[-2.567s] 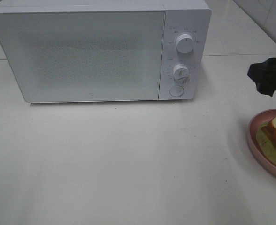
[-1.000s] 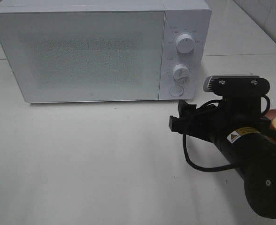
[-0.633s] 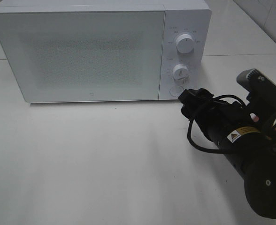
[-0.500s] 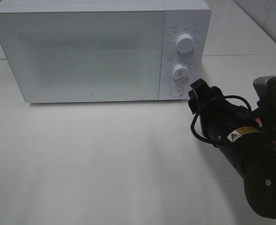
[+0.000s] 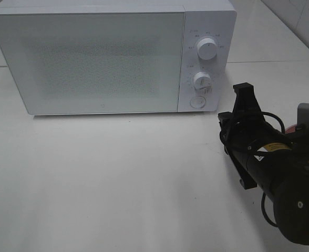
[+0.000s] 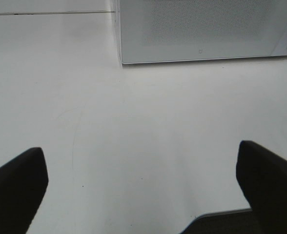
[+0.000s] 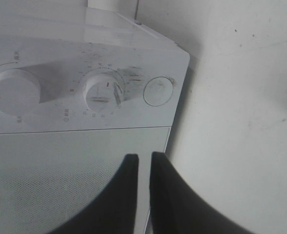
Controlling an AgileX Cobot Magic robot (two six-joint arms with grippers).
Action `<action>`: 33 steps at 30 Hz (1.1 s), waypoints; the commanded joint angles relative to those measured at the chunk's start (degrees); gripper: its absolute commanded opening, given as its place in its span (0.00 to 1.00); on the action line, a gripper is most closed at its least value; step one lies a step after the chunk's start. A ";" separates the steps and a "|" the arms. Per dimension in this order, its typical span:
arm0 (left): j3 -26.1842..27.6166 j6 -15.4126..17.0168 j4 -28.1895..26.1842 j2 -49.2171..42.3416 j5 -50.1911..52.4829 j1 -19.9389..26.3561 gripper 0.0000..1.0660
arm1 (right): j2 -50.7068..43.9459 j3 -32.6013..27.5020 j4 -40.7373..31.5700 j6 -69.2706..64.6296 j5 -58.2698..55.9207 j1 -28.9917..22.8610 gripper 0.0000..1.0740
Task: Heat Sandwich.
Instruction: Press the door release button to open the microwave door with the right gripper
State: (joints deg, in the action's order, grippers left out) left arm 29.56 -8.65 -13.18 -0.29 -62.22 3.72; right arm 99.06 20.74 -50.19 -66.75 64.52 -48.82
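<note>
**Right arm swings clear of the microwave button, sandwich hidden beneath it**

Half a second ago the right gripper (image 5: 243,90) had its tip just beside the round button (image 5: 197,102). It has since swung to the right and now stands off the front right corner of the microwave (image 5: 91,58), apart from the panel. In the oldest frame the sandwich lay in plain sight on the plate, and the arm has since come in over it.

Nearest the camera, the left gripper (image 6: 139,148) hangs over the bare white table (image 5: 117,178). Its jaws are spread wide and there is nothing between them.

The bulk of the right arm fills the near right corner of the high view and covers the spot where the sandwich sits. Only a pink sliver of the plate (image 5: 292,127) shows past the arm. The sandwich itself cannot be made out. It lies behind and to the right of the right gripper, under the arm and well back from the tip.

In the right wrist view, the dark fingers (image 7: 124,195) are drawn almost together, with only a thin slit between them, and they grip nothing.

Beyond them stands the microwave with its door closed. The lower dial (image 5: 202,80) sits above the button, and the upper dial (image 5: 207,48) sits farther up the panel.
</note>
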 commanded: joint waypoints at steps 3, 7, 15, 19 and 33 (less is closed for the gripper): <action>-0.06 -0.06 -0.57 -1.26 0.46 0.29 0.92 | -0.17 0.34 0.06 -2.58 -1.72 -0.17 0.00; -0.06 -0.06 -0.57 -1.26 0.46 0.29 0.92 | -0.17 0.34 0.00 -2.46 -1.78 0.00 0.00; -0.06 -0.06 -0.57 -1.26 0.46 0.29 0.92 | 0.06 2.75 0.52 -2.46 -7.39 2.06 0.00; -0.06 -0.06 -0.57 -1.26 0.46 0.29 0.92 | 2.06 5.39 2.46 -3.09 -7.91 3.50 0.00; -0.06 -0.06 -0.57 -1.26 0.46 0.29 0.92 | 11.40 13.92 6.36 -7.73 -10.66 7.28 0.00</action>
State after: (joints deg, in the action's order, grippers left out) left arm 29.56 -8.77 -13.18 -0.29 -62.22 3.72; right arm 110.18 33.75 -45.09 -74.08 53.97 -42.51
